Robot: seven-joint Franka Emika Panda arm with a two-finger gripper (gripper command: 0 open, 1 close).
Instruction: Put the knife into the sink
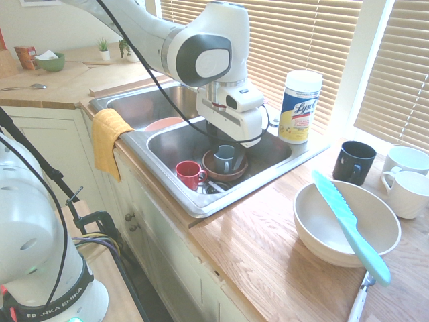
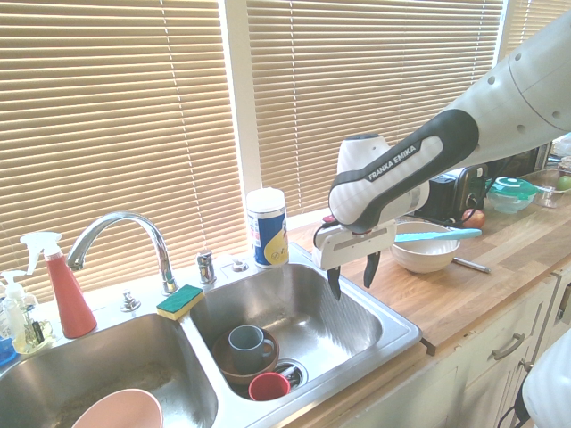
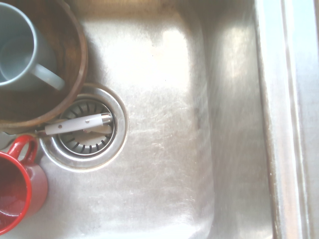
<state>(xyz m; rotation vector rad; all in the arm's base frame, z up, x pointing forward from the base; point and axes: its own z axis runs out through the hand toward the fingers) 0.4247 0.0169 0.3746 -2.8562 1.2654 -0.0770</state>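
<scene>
The turquoise knife (image 1: 350, 225) lies across the rim of a white bowl (image 1: 315, 231) on the wooden counter, right of the sink (image 1: 167, 182). In the second exterior view the knife (image 2: 437, 235) rests on that bowl (image 2: 419, 259) behind the arm. My gripper (image 2: 352, 275) hangs over the right basin of the sink (image 2: 357, 314), well apart from the knife. It points down and is open, with nothing between its dark fingers. The wrist view looks straight down at the steel basin floor and the drain (image 3: 84, 132).
The right basin holds a brown bowl with a grey mug (image 1: 224, 161) and a red mug (image 1: 189, 174). A wipes canister (image 1: 299, 107), a black mug (image 1: 354, 162) and white mugs (image 1: 405, 181) stand near the white bowl. A yellow cloth (image 1: 107, 137) drapes the sink's front rim. A faucet (image 2: 125, 232) rises behind.
</scene>
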